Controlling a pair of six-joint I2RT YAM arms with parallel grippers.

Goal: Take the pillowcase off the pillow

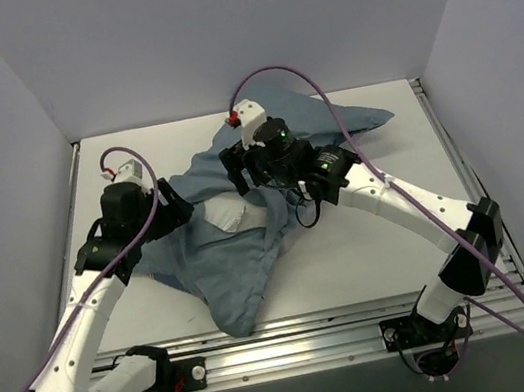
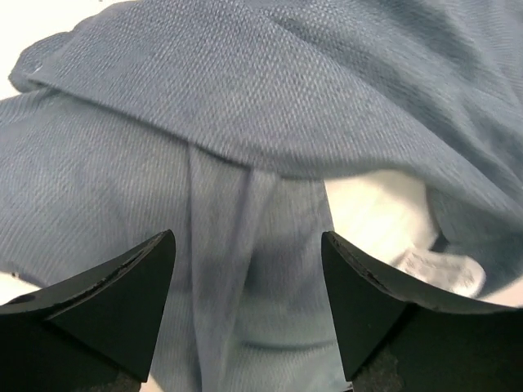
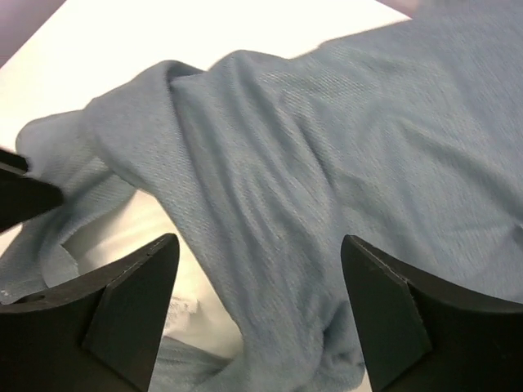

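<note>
On the white table, a dusty blue cloth pillowcase is draped around a plain white pillow. The left gripper and the right gripper are both seen with jaws apart above the cloth.

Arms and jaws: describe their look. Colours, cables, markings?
Both the left arm and right arm have white links with black joints. A purple cable loops along each. White wrist blocks carry small red parts. A green light glows on the right wrist. The jaws are black wedges.

Pillowcase matt woven cloth; pillow seemingly smooth.
</note>
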